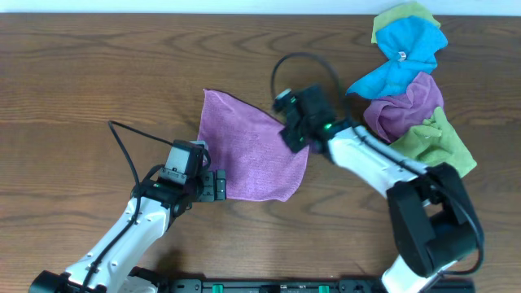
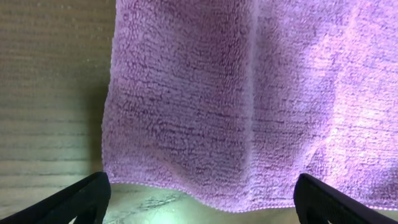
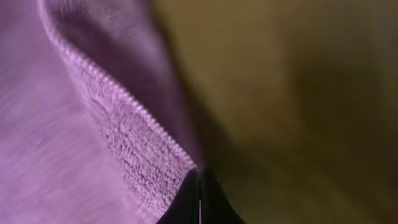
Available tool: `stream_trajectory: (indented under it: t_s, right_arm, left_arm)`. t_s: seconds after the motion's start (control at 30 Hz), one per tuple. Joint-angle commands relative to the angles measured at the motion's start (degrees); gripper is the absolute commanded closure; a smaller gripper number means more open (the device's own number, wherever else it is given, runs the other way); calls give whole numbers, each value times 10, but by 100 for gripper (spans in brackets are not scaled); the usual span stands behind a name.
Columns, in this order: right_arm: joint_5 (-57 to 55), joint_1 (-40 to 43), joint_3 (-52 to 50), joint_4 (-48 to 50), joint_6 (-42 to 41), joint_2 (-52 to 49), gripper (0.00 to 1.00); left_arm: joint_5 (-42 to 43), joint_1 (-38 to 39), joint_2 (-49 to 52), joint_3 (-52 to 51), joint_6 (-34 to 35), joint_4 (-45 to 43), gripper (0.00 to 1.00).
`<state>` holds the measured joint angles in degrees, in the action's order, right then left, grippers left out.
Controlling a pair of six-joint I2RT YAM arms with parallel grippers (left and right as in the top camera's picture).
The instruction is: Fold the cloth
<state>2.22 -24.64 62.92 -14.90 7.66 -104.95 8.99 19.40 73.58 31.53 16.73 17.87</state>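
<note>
Right end effector (image 1: 295, 137) pinches the cloth (image 1: 252, 159), elongated far-left to near-right.

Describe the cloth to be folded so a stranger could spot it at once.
Start at the middle of the brown wooden table. The vivid orchid-purple square microfibre cloth lies spread out there by itself. Unlike it, the blue, lime-green and duller mauve cloths sit crumpled in a heap at the far right.

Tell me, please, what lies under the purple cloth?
Around the purple cloth, only wooden table shows; the right gripper pinches its hem. Anything under its middle is covered.
</note>
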Motion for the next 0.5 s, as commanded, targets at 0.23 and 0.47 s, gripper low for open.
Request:
stream_trajectory:
  t_s: [0.23, 0.47]
  right_arm:
    - [0, 81, 25, 40, -106, -2, 30]
    - [83, 61, 27, -76, -91, 11, 67]
  left_arm:
    - [-3, 1, 3, 10, 2, 0, 5]
    - [-9, 1, 3, 10, 2, -8, 5]
